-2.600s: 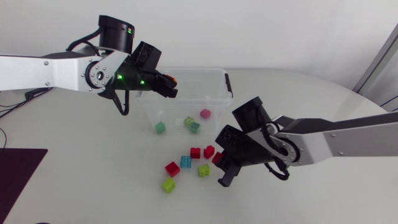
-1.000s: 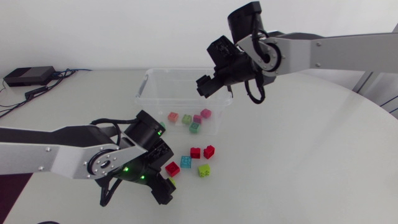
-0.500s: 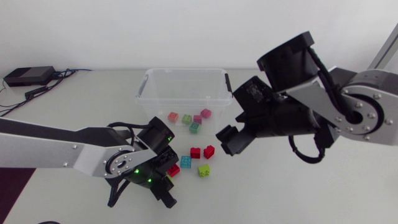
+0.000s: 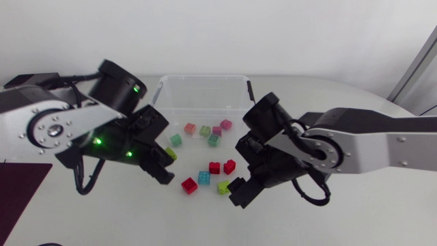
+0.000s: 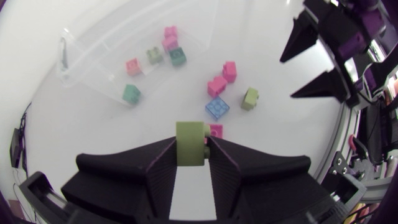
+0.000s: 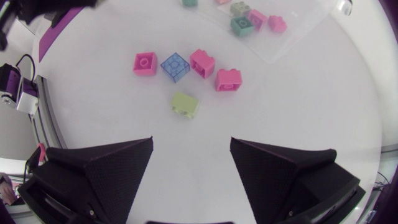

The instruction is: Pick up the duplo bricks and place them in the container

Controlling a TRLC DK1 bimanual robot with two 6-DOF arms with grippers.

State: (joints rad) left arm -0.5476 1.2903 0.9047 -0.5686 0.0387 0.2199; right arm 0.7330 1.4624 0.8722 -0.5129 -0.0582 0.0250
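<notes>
The left arm [image 4: 68, 126] hangs above the surface [image 4: 355, 219], just in front of the clear container [image 4: 205, 78]. The left jaws pinch the held lime-green brick [image 5: 189, 144] by 2 opposite sides. The right arm [image 4: 355, 147] hovers over the loose bricks, and the right jaws are spread wide with nothing between them. The loose lime-green brick [image 6: 185, 104] lies just ahead of them. 6 bricks lie inside the container and 5 on the surface.

To finish this step well, the left arm should keep its pinch firm and carry the brick high enough to clear the container's near wall. It should let go only once the brick is well inside the rim. The right arm should line its jaws up with the loose brick's flat sides, come straight down without nudging the red brick [image 6: 228, 79] beside it, and keep clear of the left arm's path.

Compared with 0.5 seconds ago, the left arm has risen from the front of the surface and swung back toward the container with its brick. The right arm has dropped from beside the container to just above the loose bricks.
</notes>
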